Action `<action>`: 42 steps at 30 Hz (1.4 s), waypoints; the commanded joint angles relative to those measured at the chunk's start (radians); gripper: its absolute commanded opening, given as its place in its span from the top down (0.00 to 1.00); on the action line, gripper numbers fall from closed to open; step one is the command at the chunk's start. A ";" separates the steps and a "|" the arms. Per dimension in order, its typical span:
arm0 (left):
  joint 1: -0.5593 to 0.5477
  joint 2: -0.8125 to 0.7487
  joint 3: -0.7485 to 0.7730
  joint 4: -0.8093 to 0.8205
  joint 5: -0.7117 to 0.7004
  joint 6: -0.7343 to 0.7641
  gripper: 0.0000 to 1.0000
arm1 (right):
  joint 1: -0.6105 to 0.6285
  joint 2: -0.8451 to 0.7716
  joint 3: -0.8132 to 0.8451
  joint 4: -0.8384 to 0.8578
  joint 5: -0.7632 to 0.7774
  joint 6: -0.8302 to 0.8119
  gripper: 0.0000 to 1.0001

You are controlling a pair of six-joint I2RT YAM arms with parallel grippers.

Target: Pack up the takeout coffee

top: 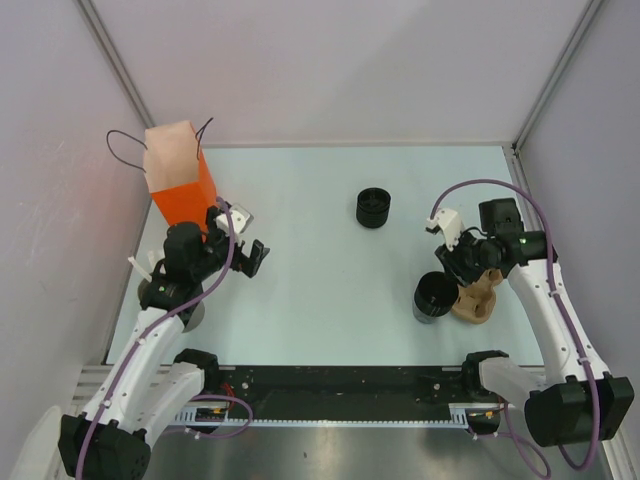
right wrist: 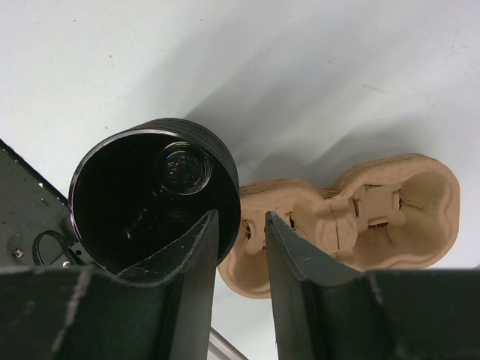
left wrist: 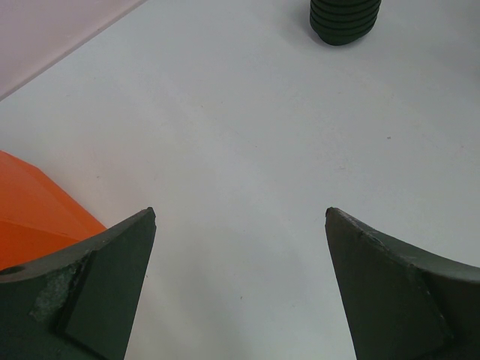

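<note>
The takeout coffee (top: pixel 372 208), a small black cup with a ridged lid, stands on the table right of centre; its ribbed side shows at the top of the left wrist view (left wrist: pixel 345 19). My left gripper (top: pixel 250 258) is open and empty (left wrist: pixel 240 214), well above the bare table beside the orange paper bag (top: pixel 178 182). My right gripper (top: pixel 452 262) hovers over the wide open black cup (top: pixel 433 297). Its jaws are only narrowly apart (right wrist: pixel 240 216), above the cup's rim, and hold nothing.
A brown cardboard cup carrier (top: pixel 478 300) lies touching the wide cup (right wrist: pixel 150 195) and also shows in the right wrist view (right wrist: pixel 375 217). The orange bag's corner shows in the left wrist view (left wrist: pixel 37 210). A grey cup (top: pixel 190 315) sits partly hidden under the left arm.
</note>
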State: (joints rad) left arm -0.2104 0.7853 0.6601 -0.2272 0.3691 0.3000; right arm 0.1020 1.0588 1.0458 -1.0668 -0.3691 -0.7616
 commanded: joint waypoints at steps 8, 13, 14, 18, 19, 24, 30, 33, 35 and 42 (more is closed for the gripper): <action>-0.004 0.002 0.006 0.026 0.002 0.027 0.00 | -0.004 0.010 -0.004 -0.010 0.006 -0.019 0.72; -0.006 0.006 0.007 0.025 0.001 0.025 0.00 | -0.002 0.017 -0.007 -0.009 0.007 -0.019 0.75; -0.004 0.005 0.007 0.025 -0.001 0.025 0.00 | -0.002 0.018 -0.007 -0.010 0.007 -0.021 0.75; -0.004 0.006 0.007 0.025 -0.002 0.027 0.00 | -0.001 0.020 -0.009 -0.010 0.006 -0.022 0.76; -0.006 0.008 0.007 0.025 -0.002 0.027 0.00 | -0.001 0.020 -0.009 -0.010 0.007 -0.022 0.76; -0.004 0.009 0.007 0.025 -0.002 0.027 0.00 | 0.004 0.023 -0.010 -0.009 0.006 -0.021 0.81; -0.004 0.014 0.007 0.026 -0.005 0.027 0.00 | 0.007 0.023 -0.010 -0.009 0.006 -0.022 0.94; -0.004 0.014 0.007 0.025 -0.006 0.027 0.00 | 0.007 0.018 -0.009 -0.007 0.006 -0.022 0.98; -0.006 0.015 0.007 0.025 -0.006 0.027 0.00 | 0.007 0.010 -0.009 -0.007 0.004 -0.024 1.00; -0.004 0.017 0.006 0.026 -0.004 0.027 0.00 | 0.011 -0.040 -0.009 0.010 -0.010 -0.022 1.00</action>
State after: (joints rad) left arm -0.2104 0.8013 0.6601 -0.2268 0.3676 0.3080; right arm 0.1078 1.0649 1.0321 -1.0729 -0.3672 -0.7795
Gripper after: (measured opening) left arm 0.996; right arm 0.010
